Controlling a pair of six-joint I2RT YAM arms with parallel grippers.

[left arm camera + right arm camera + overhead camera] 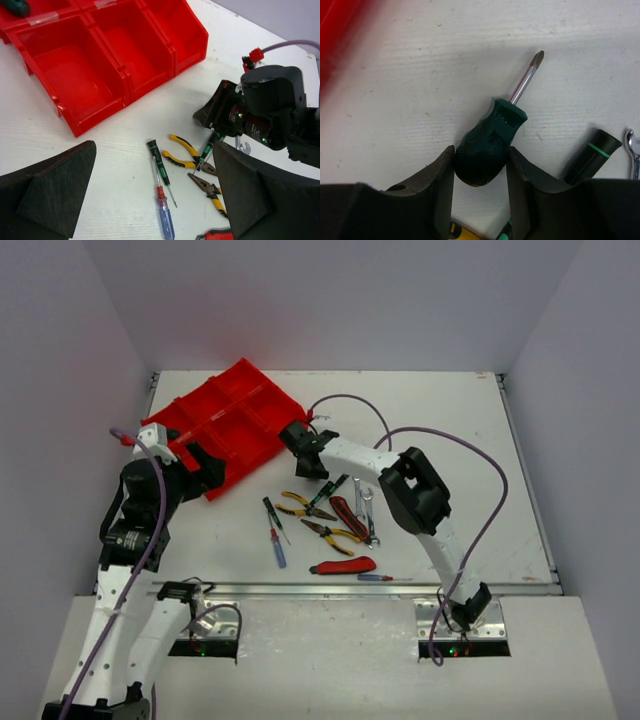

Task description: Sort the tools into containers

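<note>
Inside right claw [480,152], stubby screwdriver [492,142], handle partly hidden

There is one red tray [260,445], toward the far left corner of the table [450,440]; I can't count its compartments from here.

I make out five screwdrivers for certain:
- a slim green-black screwdriver [271,512]
- a second green-black screwdriver [331,487]
- a blue-handled screwdriver [279,552]
- a stubby green screwdriver [490,150]
- a small screwdriver [384,578] right at the near edge

A green handle [15,6] lies in the tray, and I can't tell what kind of tool it is.

There are two pairs of yellow-handled pliers, the first pliers [303,506] and the second pliers [332,534]. There are two silver wrenches, one wrench [358,490] and the other wrench [369,520]. The red-black knives also number two, one knife [347,512] and another knife [343,566].
</note>
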